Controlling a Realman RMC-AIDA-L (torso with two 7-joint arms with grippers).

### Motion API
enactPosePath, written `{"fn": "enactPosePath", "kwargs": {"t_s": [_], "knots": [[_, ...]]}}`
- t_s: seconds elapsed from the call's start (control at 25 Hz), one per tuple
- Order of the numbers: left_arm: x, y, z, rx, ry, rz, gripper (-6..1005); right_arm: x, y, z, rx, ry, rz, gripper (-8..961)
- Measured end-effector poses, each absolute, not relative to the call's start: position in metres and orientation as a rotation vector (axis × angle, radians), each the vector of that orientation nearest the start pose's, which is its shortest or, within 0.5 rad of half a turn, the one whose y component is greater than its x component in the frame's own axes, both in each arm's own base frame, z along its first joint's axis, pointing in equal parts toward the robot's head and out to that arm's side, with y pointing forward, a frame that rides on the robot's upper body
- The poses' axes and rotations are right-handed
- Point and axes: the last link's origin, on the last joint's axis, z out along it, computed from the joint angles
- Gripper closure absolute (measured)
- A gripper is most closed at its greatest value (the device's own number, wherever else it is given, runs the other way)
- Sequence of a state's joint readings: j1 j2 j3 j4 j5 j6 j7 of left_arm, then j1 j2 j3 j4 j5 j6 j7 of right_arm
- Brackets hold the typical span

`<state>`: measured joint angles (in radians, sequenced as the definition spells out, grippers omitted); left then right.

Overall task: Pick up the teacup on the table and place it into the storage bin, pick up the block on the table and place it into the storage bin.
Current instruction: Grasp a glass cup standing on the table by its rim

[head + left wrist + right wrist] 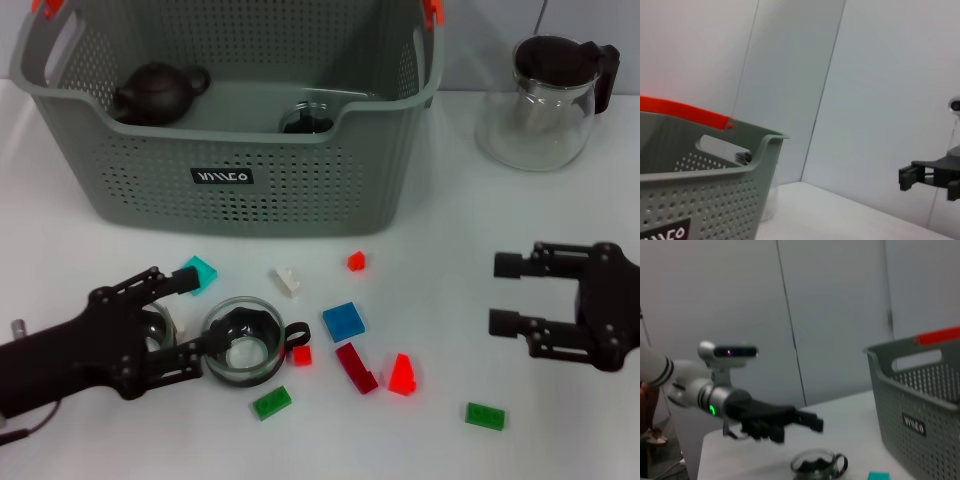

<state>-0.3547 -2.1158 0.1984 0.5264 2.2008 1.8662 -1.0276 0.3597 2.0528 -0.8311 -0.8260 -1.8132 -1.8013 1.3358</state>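
Note:
A glass teacup (243,342) with a dark handle stands on the white table. My left gripper (197,316) is open just to its left, and the lower fingertip (205,347) is at the cup's rim. Several small blocks lie around: teal (200,271), white (287,282), blue (343,321), dark red (356,367), red (402,374) and green (271,402). The grey storage bin (230,185) stands behind them. My right gripper (506,294) hovers open and empty at the right.
Inside the bin sit a dark teapot (155,93) and a glass cup (308,117). A glass pitcher (545,100) with a black lid stands at the back right. Another green block (484,415) lies front right. A glass object (158,325) shows partly under my left gripper.

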Motion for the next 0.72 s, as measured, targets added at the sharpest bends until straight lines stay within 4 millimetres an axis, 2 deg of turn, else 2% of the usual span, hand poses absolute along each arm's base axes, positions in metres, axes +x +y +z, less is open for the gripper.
{"fn": "enactPosePath", "kwargs": {"t_s": [0.08, 0.16, 0.28, 0.4, 0.56, 0.72], "knots": [[-0.310, 0.233, 0.014, -2.561, -0.603, -1.026, 140, 0.264, 0.278, 0.032, -2.830, 0.433, 0.849, 325], [-0.308, 0.234, 0.033, -2.626, -0.620, -0.961, 140, 0.267, 0.277, 0.034, -2.847, 0.466, 0.810, 316], [-0.299, 0.241, 0.062, -2.710, -0.672, -0.761, 140, 0.270, 0.279, 0.036, -2.874, 0.530, 0.731, 303], [-0.280, 0.251, 0.079, -2.785, -0.707, -0.548, 140, 0.271, 0.280, 0.038, -2.884, 0.550, 0.691, 298], [-0.255, 0.262, 0.087, -2.864, -0.711, -0.209, 140, 0.272, 0.281, 0.040, -2.875, 0.550, 0.690, 297], [-0.235, 0.276, 0.082, -2.864, -0.763, 0.172, 140, 0.272, 0.282, 0.040, -2.877, 0.553, 0.685, 297]]}}
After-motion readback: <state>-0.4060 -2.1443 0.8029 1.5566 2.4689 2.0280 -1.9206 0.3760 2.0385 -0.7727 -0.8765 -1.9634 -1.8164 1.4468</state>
